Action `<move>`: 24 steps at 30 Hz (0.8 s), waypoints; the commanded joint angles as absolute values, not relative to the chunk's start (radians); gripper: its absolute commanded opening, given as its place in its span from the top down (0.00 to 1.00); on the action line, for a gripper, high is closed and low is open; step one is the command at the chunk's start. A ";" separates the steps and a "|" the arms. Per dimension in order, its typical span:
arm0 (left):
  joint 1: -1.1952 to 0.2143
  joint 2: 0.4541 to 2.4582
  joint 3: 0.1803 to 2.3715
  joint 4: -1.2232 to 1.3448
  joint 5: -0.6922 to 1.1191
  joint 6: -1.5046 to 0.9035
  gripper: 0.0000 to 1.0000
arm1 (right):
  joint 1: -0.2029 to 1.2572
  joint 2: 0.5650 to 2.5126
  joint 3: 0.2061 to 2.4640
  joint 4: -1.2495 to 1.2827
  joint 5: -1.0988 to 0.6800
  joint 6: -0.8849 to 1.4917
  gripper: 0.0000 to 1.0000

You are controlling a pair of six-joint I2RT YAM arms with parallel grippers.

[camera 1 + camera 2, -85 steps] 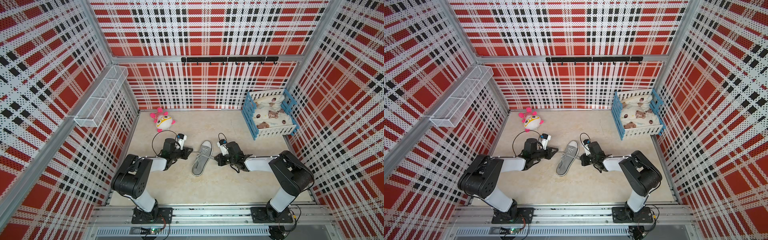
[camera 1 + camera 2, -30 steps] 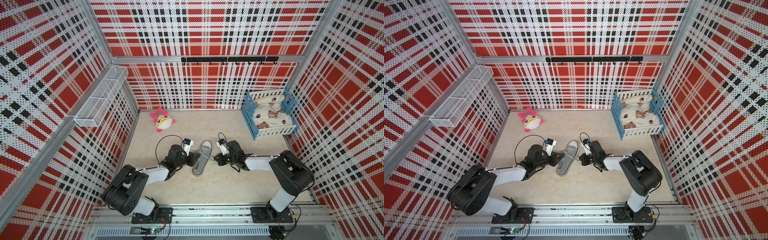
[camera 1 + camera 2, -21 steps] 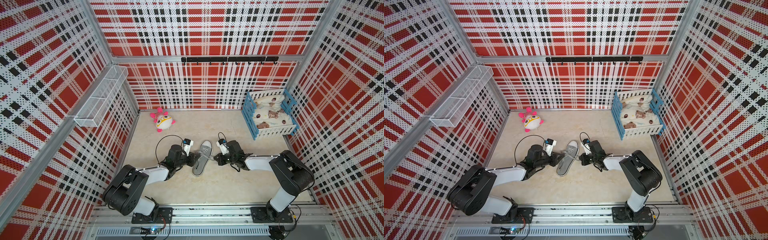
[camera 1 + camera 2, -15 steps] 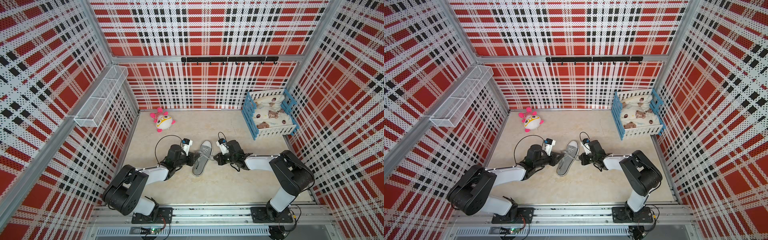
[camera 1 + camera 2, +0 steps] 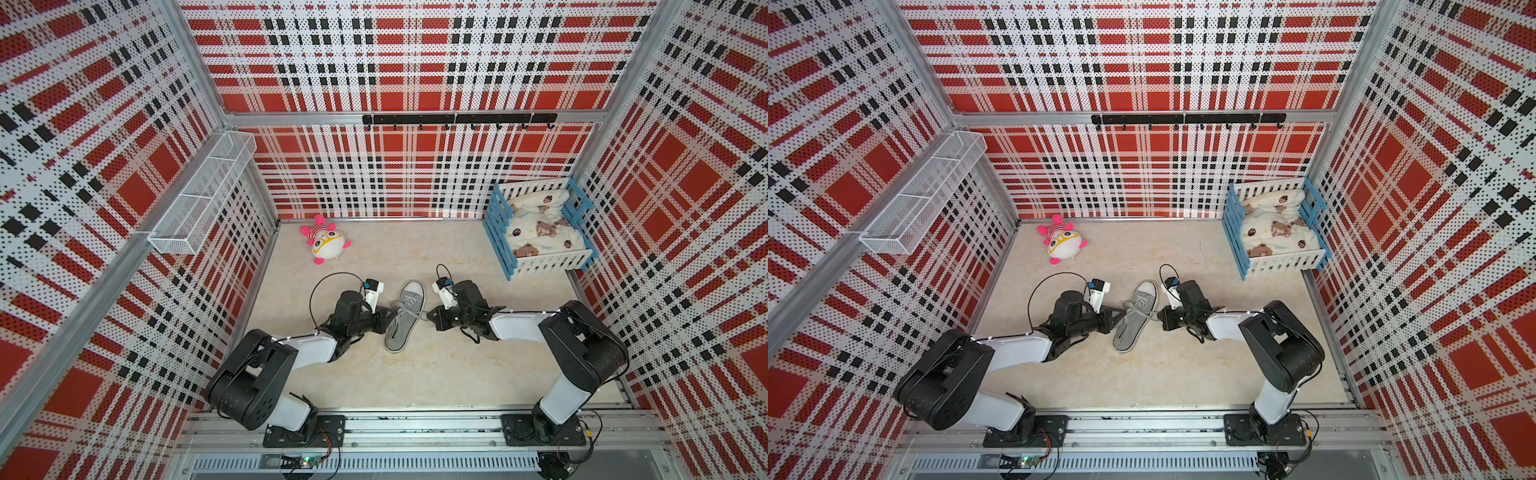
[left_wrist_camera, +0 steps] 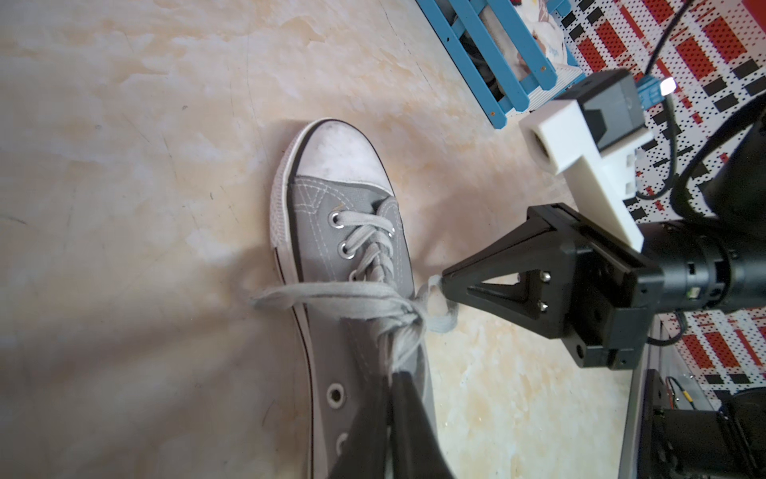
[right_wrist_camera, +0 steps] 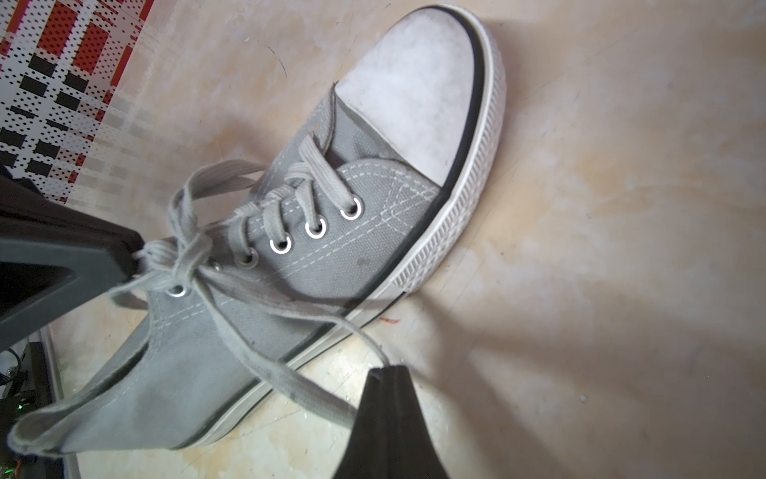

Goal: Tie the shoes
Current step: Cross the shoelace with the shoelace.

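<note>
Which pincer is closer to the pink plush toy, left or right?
Left. The left pincer holds the laces on the plush toy side of the sneaker; the right pincer holds them from the far side, toward the blue crate.

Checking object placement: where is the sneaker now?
In both top views the sneaker lies mid-floor between the left gripper and right gripper, each pinching a lace, toe toward the back wall.

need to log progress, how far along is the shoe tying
Done: the laces are crossed into a knot over the tongue of the shoe. In hand: the left gripper and the right gripper are each shut on lace, one on either side of the knot. Left: pulling it snug; whether a full bow is formed cannot be told.
</note>
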State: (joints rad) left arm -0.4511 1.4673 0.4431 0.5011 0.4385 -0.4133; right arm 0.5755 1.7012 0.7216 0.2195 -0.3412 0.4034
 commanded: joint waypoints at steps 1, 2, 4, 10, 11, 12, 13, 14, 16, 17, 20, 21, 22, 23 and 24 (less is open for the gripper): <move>-0.445 1.461 0.431 0.514 0.447 -0.412 0.97 | 0.569 1.688 0.730 0.218 -0.347 0.393 1.00; -0.445 1.455 0.431 0.514 0.446 -0.412 0.99 | 0.570 1.688 0.729 0.217 -0.347 0.392 1.00; -0.441 1.447 0.427 0.514 0.443 -0.412 1.00 | 0.569 1.687 0.729 0.219 -0.345 0.390 1.00; -0.434 1.416 0.422 0.514 0.431 -0.413 1.00 | 0.569 1.667 0.733 0.207 -0.328 0.374 1.00; -0.434 1.413 0.423 0.514 0.432 -0.413 1.00 | 0.569 1.662 0.734 0.203 -0.324 0.371 1.00; -0.433 1.410 0.423 0.514 0.431 -0.413 1.00 | 0.569 1.655 0.735 0.199 -0.320 0.365 1.00; -0.434 1.405 0.423 0.514 0.431 -0.412 1.00 | 0.569 1.647 0.736 0.195 -0.316 0.360 1.00; -0.434 1.403 0.424 0.514 0.432 -0.410 1.00 | 0.569 1.638 0.738 0.191 -0.313 0.354 1.00; -0.433 1.399 0.425 0.514 0.432 -0.409 1.00 | 0.570 1.618 0.740 0.178 -0.306 0.342 0.97; -0.434 1.398 0.425 0.514 0.434 -0.408 1.00 | 0.570 1.611 0.743 0.171 -0.300 0.336 0.95; -0.435 1.391 0.427 0.514 0.433 -0.410 1.00 | 0.569 1.575 0.750 0.147 -0.276 0.308 0.86; -0.433 1.391 0.427 0.514 0.431 -0.408 1.00 | 0.569 1.565 0.752 0.144 -0.270 0.300 0.83; -0.436 1.391 0.426 0.514 0.431 -0.409 1.00 | 0.570 1.556 0.755 0.140 -0.267 0.294 0.78; -0.436 1.390 0.428 0.514 0.431 -0.408 1.00 | 0.570 1.548 0.756 0.137 -0.265 0.285 0.67; -0.437 1.390 0.427 0.514 0.431 -0.407 1.00 | 0.569 1.541 0.757 0.139 -0.260 0.280 0.60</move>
State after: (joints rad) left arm -0.4389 1.4136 0.4324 0.5011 0.4370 -0.4149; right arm 0.5743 1.5803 0.7296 0.1596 -0.2886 0.3218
